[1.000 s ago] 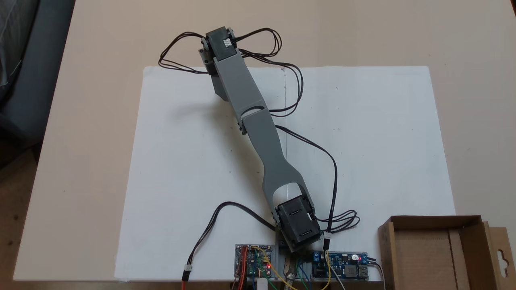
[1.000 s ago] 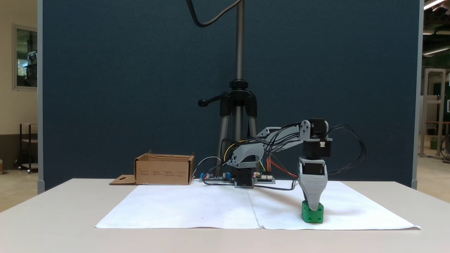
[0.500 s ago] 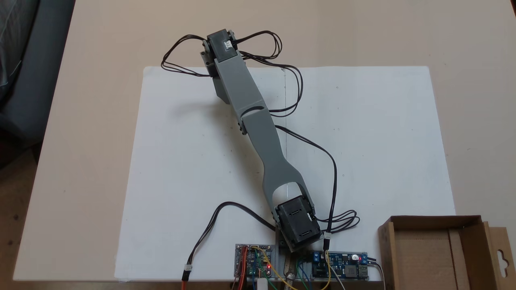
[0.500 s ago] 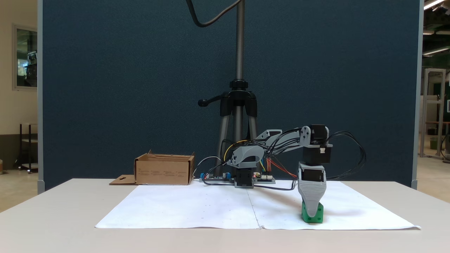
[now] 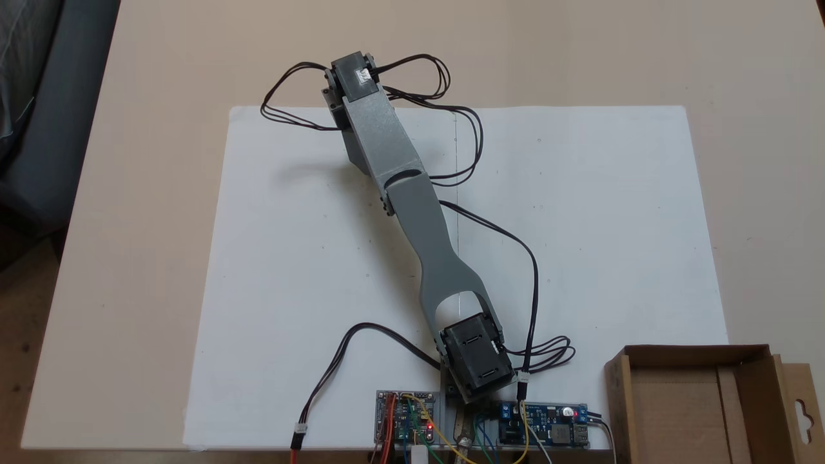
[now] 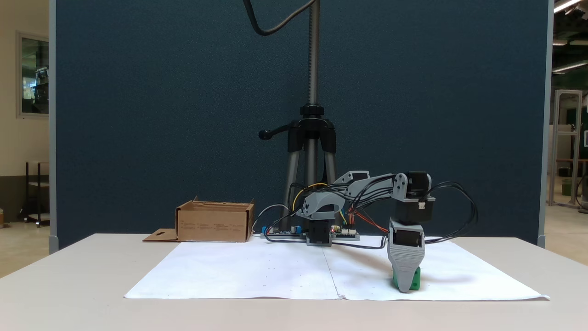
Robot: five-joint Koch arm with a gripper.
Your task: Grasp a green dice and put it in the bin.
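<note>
The green dice (image 6: 415, 279) rests on the white paper at the front right of a fixed view, and only slivers of it show on either side of the grey jaw. My gripper (image 6: 404, 288) points straight down over the dice, its tip almost at the paper. The jaws stand one behind the other, so their gap is hidden. From above, the grey arm (image 5: 412, 212) stretches to the paper's far left, with the wrist motor (image 5: 351, 76) covering what lies below. The bin, a brown cardboard box, stands beside the arm's base (image 5: 693, 353) (image 6: 213, 224).
A white paper sheet (image 5: 599, 225) covers the middle of the beige table (image 5: 148, 193). Circuit boards (image 5: 405, 417) and loose black cables (image 5: 515, 251) lie by the base. A tripod (image 6: 312, 138) stands behind the table against a dark blue screen.
The gripper has come down over the green dice, hiding more of it. The wrist has dropped and the arm has drawn slightly back toward its base.
</note>
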